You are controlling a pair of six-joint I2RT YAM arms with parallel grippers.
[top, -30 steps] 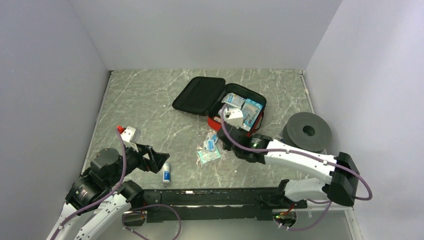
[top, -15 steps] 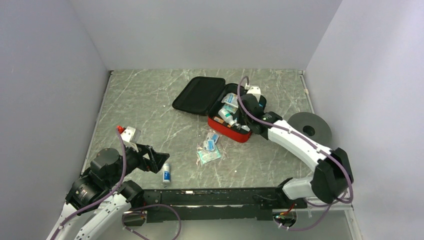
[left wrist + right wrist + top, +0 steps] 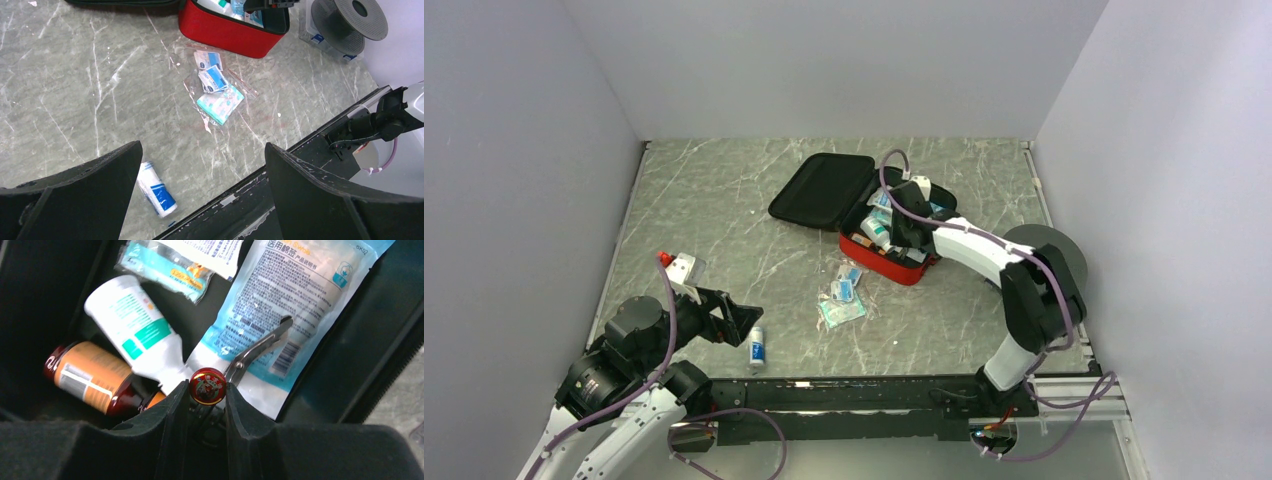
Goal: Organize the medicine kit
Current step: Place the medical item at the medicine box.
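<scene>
The medicine kit [image 3: 886,266], a red zip case with black lining, lies open mid-table, its lid [image 3: 822,189] folded back to the left. My right gripper [image 3: 902,222] reaches down into its tray. In the right wrist view that gripper [image 3: 206,389] is shut on a small round red tin [image 3: 207,385], held just above a white bottle [image 3: 135,327], an amber bottle [image 3: 90,377], metal scissors [image 3: 260,347] and a blue-white packet [image 3: 300,295]. My left gripper [image 3: 746,325] hovers open near the front left, with a white-and-blue tube [image 3: 156,189] lying on the table under it.
Several clear sachets [image 3: 844,295] lie on the table in front of the kit, also visible from the left wrist as sachets [image 3: 217,95]. A grey spool [image 3: 1042,262] stands to the right of the kit. The black rail [image 3: 844,395] runs along the near edge.
My right arm has swung from the table in front of the kit, back and over, and down into the kit's tray, still holding the tin. The left arm has not moved.
</scene>
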